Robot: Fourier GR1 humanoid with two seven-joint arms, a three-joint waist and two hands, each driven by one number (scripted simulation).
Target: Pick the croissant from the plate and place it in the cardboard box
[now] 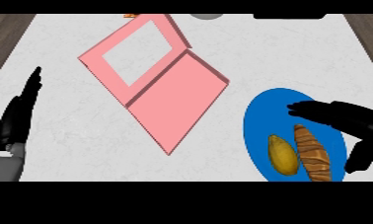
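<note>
While the croissant (313, 153) lies untouched on the blue plate (264, 114) beside a yellow potato (282, 154), the right hand (342, 119) hovers just above it — fingers spread, holding nothing — and the pink box (171, 94) sits open farther left, the left hand (18, 114) resting straight-fingered at the edge.

White marbled counter (291, 50) carries two main items — a pink open box (157, 82) lying flat at centre-left, lid flap toward the far edge, and a blue plate (261, 119) near the right front. Well apart, not touching.
</note>
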